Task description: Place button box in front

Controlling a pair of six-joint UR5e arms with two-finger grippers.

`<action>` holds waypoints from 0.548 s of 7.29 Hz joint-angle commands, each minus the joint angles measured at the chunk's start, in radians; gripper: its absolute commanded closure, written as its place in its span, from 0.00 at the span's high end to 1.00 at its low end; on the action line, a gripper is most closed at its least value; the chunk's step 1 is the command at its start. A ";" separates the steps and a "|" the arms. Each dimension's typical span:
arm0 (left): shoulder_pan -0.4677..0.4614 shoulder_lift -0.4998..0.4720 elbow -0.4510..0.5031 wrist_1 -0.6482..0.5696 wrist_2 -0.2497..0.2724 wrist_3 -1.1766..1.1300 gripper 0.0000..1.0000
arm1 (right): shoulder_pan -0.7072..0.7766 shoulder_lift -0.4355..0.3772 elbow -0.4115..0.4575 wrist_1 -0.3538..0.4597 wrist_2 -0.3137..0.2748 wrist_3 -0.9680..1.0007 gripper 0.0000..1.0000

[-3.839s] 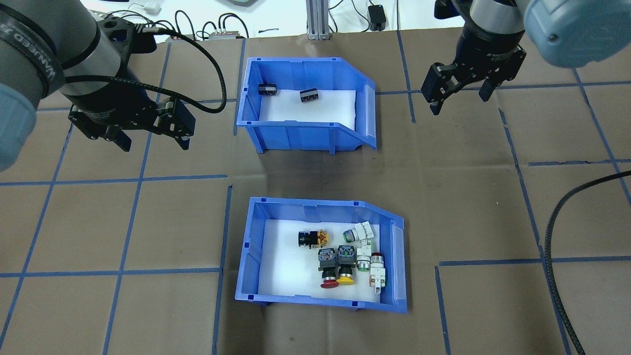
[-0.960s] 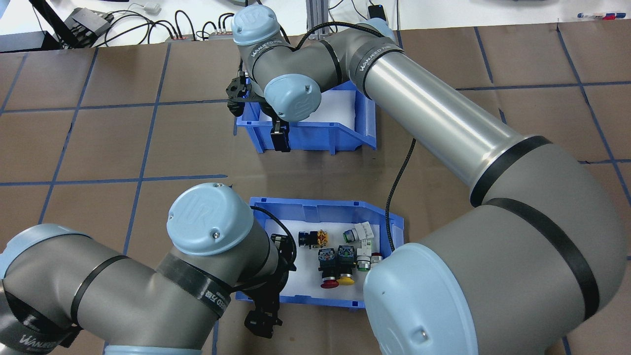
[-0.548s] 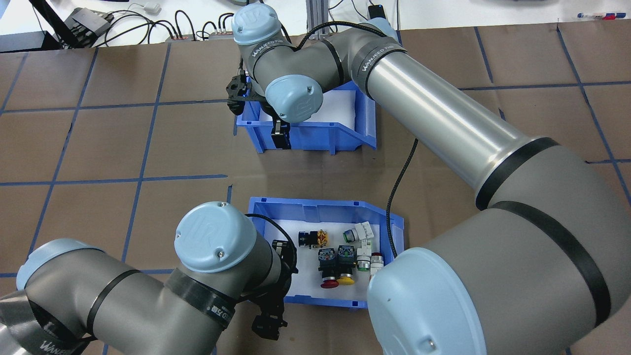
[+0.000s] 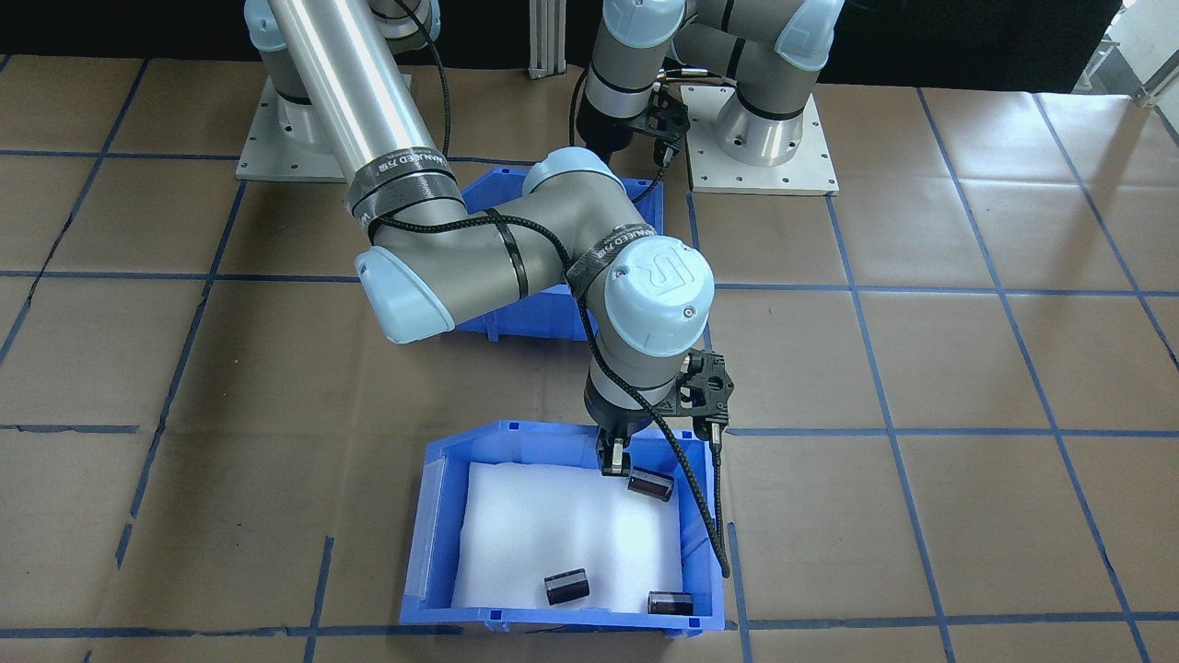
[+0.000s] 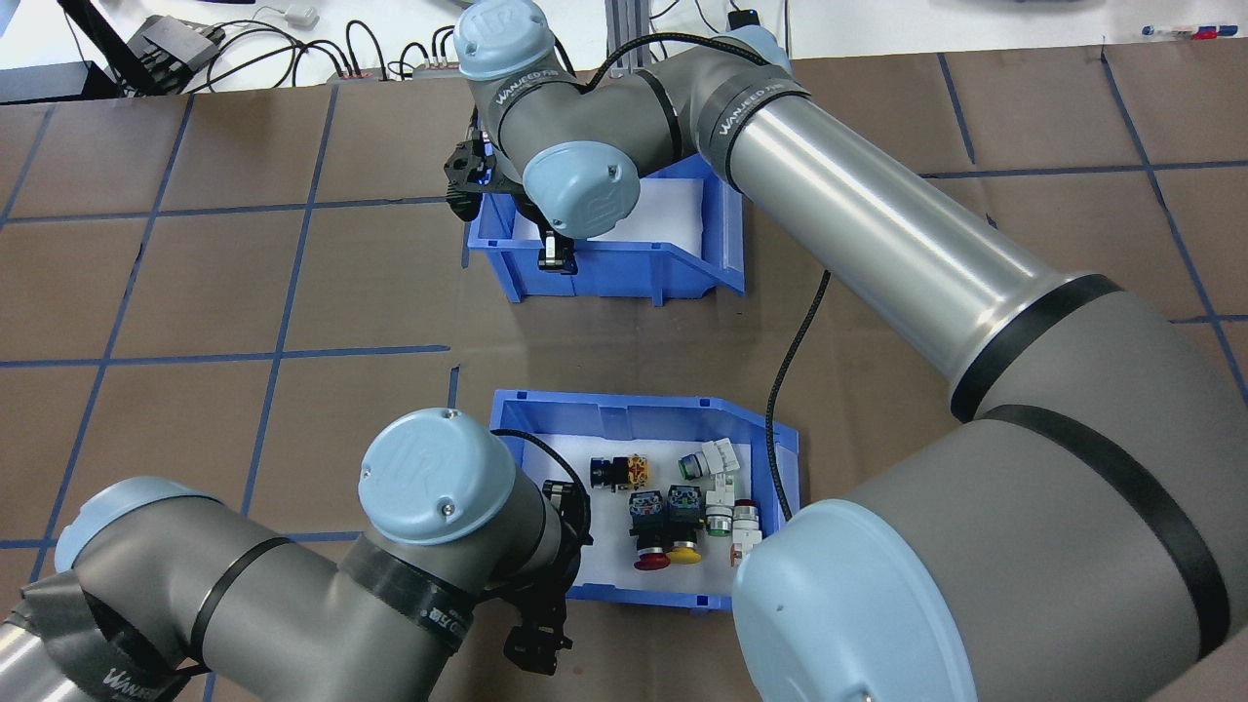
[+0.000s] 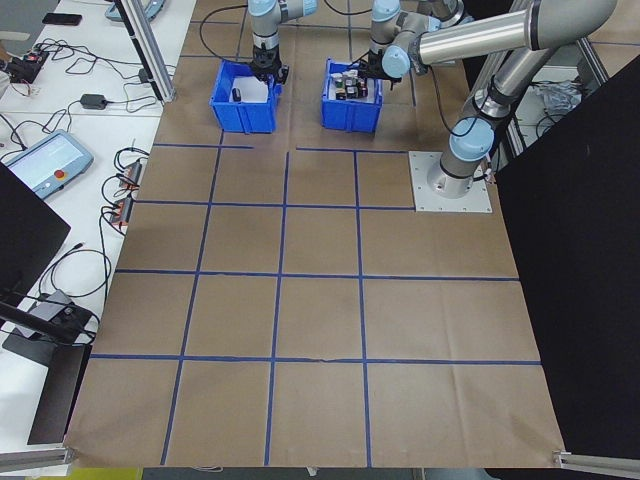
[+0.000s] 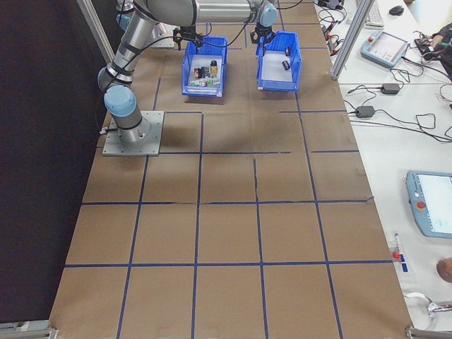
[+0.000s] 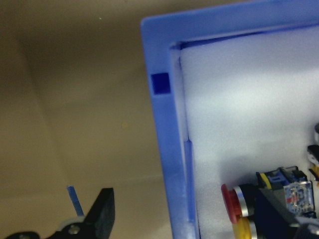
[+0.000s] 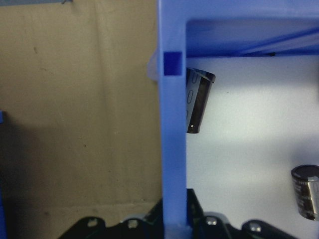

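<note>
Button box (image 5: pixel 624 419), blue bin with white foam liner, sits on the robot-side half of the brown papered table (image 5: pixel 195 292), holding push-button switches (image 5: pixel 673 507) with red, yellow and white caps. Second blue bin (image 4: pixel 562 612) stands further out toward the operators' edge, well apart from the first, with three small black cylinders (image 4: pixel 566 586) on its foam.

Left gripper (image 5: pixel 534 645) is at the button box's robot-side wall near the left corner. Left wrist view: the blue wall runs between the fingers, one dark finger (image 8: pixel 102 214) outside over the paper, the other inside by the red-capped switch (image 8: pixel 232 201); a gap shows between the outer finger and the wall, so jaws look apart, straddling, not clamped.

Right gripper (image 5: pixel 554 255) reaches across to the second bin's wall. Right wrist view: the bin wall (image 9: pixel 173 149) passes straight down into the gripper body, a black cylinder (image 9: pixel 198 102) just inside against it. These jaws are clamped on the wall.
</note>
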 commanded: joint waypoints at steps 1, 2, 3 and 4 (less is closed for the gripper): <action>-0.016 -0.036 -0.001 0.047 0.000 -0.012 0.95 | -0.027 -0.034 0.002 0.000 -0.052 -0.016 0.01; -0.016 -0.040 -0.003 0.046 0.000 -0.013 0.92 | -0.069 -0.058 0.009 0.003 -0.075 -0.054 0.01; -0.016 -0.051 -0.003 0.047 0.000 -0.010 0.90 | -0.129 -0.077 0.011 0.004 -0.074 -0.108 0.01; -0.019 -0.062 -0.003 0.046 0.000 -0.013 0.81 | -0.186 -0.098 0.011 0.006 -0.074 -0.156 0.01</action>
